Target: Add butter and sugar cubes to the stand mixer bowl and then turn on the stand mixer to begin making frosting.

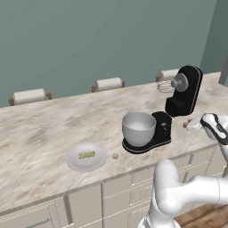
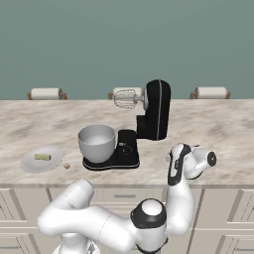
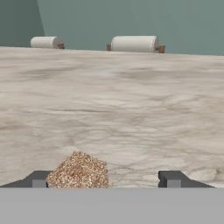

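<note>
The gripper (image 3: 105, 180) has its jaws wide apart around a small speckled tan sugar cube (image 3: 78, 171) on the marble counter (image 3: 131, 109), right of the glossy black stand mixer (image 1: 178, 98). The cube sits close to the left finger, so closing may push it aside.

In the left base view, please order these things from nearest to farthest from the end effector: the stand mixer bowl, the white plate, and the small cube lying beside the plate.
From the end effector, at the right end of the counter:
1. Stand mixer bowl, on the mixer's base, to its left.
2. Small cube, on the counter between bowl and plate.
3. White plate, farthest left, carrying the butter.
</note>
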